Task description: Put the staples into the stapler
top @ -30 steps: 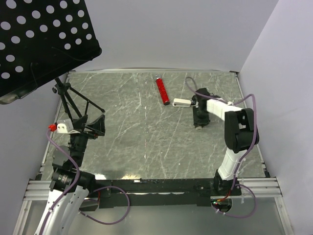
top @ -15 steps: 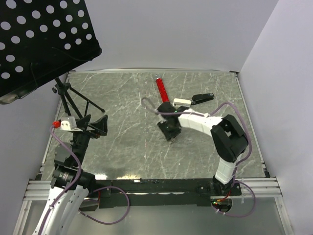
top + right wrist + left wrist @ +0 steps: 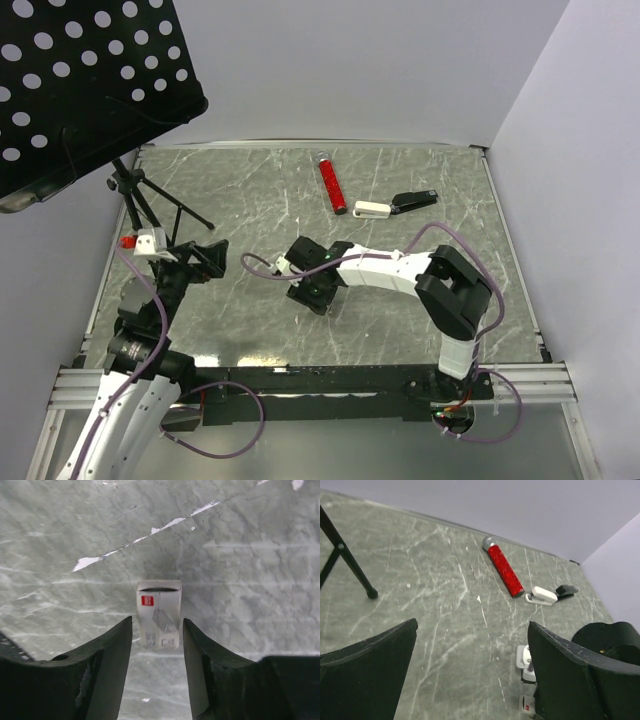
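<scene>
Swinging away from the stapler (image 3: 413,200), the right arm has come over to the near left of the red tube (image 3: 332,185), well apart from it. The right gripper (image 3: 156,630) is spread open, low over the table (image 3: 250,200). A small beige box (image 3: 159,611) lies flat between its fingers (image 3: 107,650), which sit close on each side. The box has a red mark and a grey patch (image 3: 161,619); I cannot tell if that patch is the staples. The stapler is black and lies just right of the red tube, its end touching a small white piece (image 3: 371,209). The left gripper (image 3: 470,655) is spread wide and holds nothing, far left of the red tube.
</scene>
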Tool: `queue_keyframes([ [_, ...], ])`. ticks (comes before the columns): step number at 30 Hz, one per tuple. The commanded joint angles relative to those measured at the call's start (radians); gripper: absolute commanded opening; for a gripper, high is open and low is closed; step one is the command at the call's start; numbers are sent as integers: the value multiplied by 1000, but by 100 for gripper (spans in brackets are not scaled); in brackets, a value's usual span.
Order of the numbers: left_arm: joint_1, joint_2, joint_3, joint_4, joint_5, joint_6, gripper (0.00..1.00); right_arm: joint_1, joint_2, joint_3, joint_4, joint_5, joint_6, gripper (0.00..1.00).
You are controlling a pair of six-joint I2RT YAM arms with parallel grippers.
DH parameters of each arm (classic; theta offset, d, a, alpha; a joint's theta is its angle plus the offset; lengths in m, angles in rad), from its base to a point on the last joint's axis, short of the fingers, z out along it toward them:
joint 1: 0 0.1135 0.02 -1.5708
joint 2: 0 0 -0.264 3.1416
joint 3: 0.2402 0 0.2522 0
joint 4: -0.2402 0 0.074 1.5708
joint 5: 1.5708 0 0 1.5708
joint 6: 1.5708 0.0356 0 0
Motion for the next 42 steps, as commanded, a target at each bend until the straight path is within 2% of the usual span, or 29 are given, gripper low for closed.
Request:
queue_keyframes([
  [1, -4, 43, 54, -58, 39, -62, 97, 6, 20, 16, 35, 5, -75, 54],
  [4, -4, 79, 69, -79, 42, -89, 97, 3, -26, 12, 44, 8, -57, 59],
  [8, -4, 139, 103, -96, 54, -110, 97, 0, -169, -40, 84, 30, 32, 77],
  [11, -4, 200, 110, -86, 82, -131, 97, -7, -299, -91, 121, 73, 161, 85],
  [13, -4, 248, 107, -63, 117, -156, 97, -14, -376, -119, 122, 152, 302, 86],
  [18, -11, 408, 112, -23, 224, -191, 97, -45, -463, -212, 64, 234, 683, 82],
  [23, -75, 606, 158, -7, 321, -188, 97, -48, -486, -350, 151, 208, 934, 79],
  [29, -195, 809, 190, 32, 316, -217, 97, -48, -439, -424, 262, 157, 1074, 76],
  [33, -241, 892, 179, 103, 332, -253, 99, -53, -451, -482, 334, 173, 1140, 66],
  [36, -258, 948, 182, 117, 359, -260, 95, -71, -459, -519, 372, 170, 1178, 56],
  [42, -289, 1060, 221, 123, 405, -251, 84, -108, -457, -584, 473, 127, 1218, 49],
])
